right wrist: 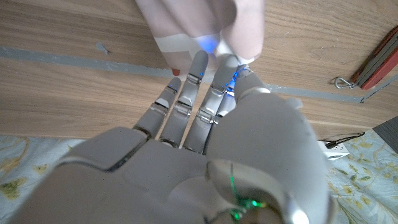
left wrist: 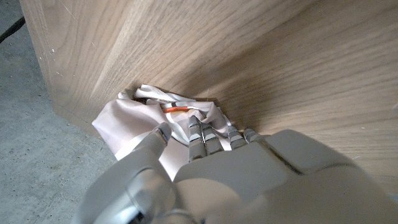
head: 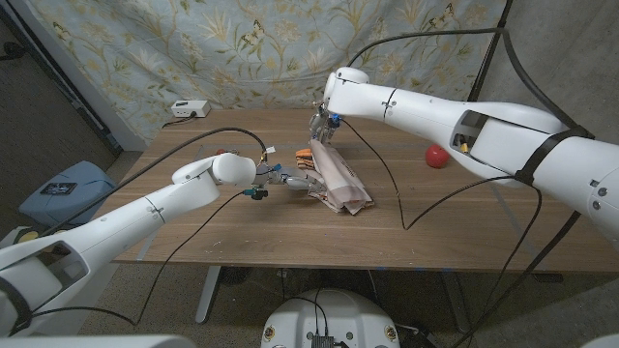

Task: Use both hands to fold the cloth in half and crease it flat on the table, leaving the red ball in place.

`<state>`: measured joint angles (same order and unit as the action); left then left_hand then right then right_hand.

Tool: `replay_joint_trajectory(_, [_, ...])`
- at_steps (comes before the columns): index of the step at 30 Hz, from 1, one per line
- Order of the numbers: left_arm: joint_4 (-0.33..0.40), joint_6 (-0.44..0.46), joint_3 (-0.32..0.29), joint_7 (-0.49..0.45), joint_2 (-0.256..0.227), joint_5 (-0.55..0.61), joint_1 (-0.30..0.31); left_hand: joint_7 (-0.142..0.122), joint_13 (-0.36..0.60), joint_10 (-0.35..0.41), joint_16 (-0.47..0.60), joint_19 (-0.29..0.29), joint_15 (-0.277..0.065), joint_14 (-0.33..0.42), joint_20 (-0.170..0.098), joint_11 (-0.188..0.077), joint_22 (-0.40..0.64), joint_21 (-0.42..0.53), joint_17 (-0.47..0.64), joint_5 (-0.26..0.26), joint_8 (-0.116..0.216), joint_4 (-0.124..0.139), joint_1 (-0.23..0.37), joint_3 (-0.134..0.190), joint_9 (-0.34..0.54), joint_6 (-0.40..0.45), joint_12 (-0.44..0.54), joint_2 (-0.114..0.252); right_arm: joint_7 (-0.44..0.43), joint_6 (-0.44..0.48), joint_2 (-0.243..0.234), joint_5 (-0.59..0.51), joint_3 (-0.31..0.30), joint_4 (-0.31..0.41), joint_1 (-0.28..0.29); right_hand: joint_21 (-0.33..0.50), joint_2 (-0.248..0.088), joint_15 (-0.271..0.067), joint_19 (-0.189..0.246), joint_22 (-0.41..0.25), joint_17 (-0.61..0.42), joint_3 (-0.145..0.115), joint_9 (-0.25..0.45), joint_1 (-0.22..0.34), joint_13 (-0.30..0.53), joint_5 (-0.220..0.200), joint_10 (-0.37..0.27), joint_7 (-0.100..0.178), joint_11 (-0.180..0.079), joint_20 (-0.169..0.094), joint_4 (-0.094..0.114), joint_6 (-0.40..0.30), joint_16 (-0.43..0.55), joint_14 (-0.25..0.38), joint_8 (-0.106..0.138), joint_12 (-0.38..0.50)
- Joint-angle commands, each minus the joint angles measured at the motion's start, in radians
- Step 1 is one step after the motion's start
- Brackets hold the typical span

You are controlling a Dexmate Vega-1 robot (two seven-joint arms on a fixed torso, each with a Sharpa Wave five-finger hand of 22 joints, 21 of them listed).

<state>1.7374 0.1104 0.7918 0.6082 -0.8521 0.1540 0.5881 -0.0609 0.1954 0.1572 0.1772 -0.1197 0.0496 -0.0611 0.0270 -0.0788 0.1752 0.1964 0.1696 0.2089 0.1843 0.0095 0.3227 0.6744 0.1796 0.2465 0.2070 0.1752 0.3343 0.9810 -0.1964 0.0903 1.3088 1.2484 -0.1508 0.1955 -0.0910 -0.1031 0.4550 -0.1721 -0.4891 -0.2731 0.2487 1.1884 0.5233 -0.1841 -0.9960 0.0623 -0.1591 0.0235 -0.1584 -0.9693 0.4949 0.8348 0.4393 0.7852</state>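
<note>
While mid-fold at the centre of the wooden worktop (head: pixel 242 242): pinkish cloth (head: pixel 337 184) bunched and partly lifted, not yet flat. Right hand (head: pixel 322 127) pinching the cloth's raised far corner from above; left hand (head: pixel 290 182) pressed against the near side of the heap, fingers (left wrist: pixel 198 130) on the fabric, though whether actually gripping cannot be told. Red ball (head: pixel 437 157) well apart to the right, seemingly undisturbed. Halving apparently under way; laying down, aligning edges and creasing flat still to come.
</note>
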Motion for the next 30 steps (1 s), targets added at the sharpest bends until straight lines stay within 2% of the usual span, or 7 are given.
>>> replay_joint_trajectory(1, [0.009,0.008,-0.001,-0.005,-0.003,-0.007,0.006,-0.002,-0.001,0.002,0.005,0.004,0.005,-0.001,0.006,0.003,0.003,0.006,0.002,-0.005,0.002,-0.005,0.011,-0.002,0.005,0.005,0.001,0.004,0.029,-0.078,0.086,-0.02,-0.019,-0.148,0.02,0.001,-0.005,-0.118,0.003,0.0,-0.006,0.005,0.001,0.011,-0.001,-0.001,-0.005,-0.006,0.005,0.005,0.002,0.001,-0.002,0.008,0.005,-0.004])
replay_joint_trajectory(12, [0.034,0.02,-0.03,-0.023,-0.016,-0.052,0.027,-0.003,-0.001,0.001,0.005,0.003,0.006,-0.001,0.006,0.004,0.003,0.006,0.002,-0.005,0.002,-0.006,0.011,-0.003,0.005,0.004,0.001,0.005,0.037,-0.174,0.177,-0.043,-0.043,-0.31,0.042,0.001,-0.007,-0.116,0.004,0.0,-0.007,0.008,0.002,0.01,-0.002,0.0,-0.006,-0.007,0.008,0.006,0.004,-0.001,-0.006,0.007,0.006,-0.005])
replay_joint_trajectory(18, [0.077,0.038,-0.058,-0.036,-0.04,-0.081,0.042,-0.002,-0.001,0.001,0.005,0.002,0.005,-0.001,0.008,0.004,0.003,0.006,0.002,-0.005,0.002,-0.007,0.011,-0.004,0.005,0.003,0.001,0.004,0.045,-0.224,0.22,-0.058,-0.054,-0.396,0.049,0.001,-0.008,-0.117,0.004,0.0,-0.008,0.008,0.001,0.01,-0.003,0.0,-0.005,-0.005,0.007,0.006,0.004,0.0,-0.008,0.009,0.006,-0.007])
replay_joint_trajectory(24, [0.13,0.068,-0.087,-0.049,-0.071,-0.106,0.06,-0.003,-0.001,0.002,0.005,0.001,0.006,-0.001,0.008,0.003,0.003,0.006,0.002,-0.005,0.002,-0.007,0.011,-0.005,0.005,0.004,0.001,0.004,0.056,-0.26,0.251,-0.072,-0.066,-0.465,0.052,0.001,-0.008,-0.115,0.004,0.0,-0.008,0.011,0.001,0.001,-0.001,0.001,-0.003,-0.005,0.008,0.006,0.009,0.003,-0.013,0.006,0.005,-0.007])
replay_joint_trajectory(30, [0.163,0.092,-0.108,-0.062,-0.095,-0.134,0.081,-0.003,-0.001,0.002,0.006,0.002,0.007,0.0,0.009,0.004,0.003,0.006,0.003,-0.005,0.002,-0.007,0.01,-0.007,0.005,0.004,0.001,0.004,0.057,-0.267,0.262,-0.085,-0.079,-0.496,0.056,0.0,-0.008,-0.116,0.003,0.0,-0.006,0.011,0.001,-0.002,-0.003,0.001,0.002,-0.002,0.004,0.007,0.01,0.002,-0.018,0.006,0.006,-0.011])
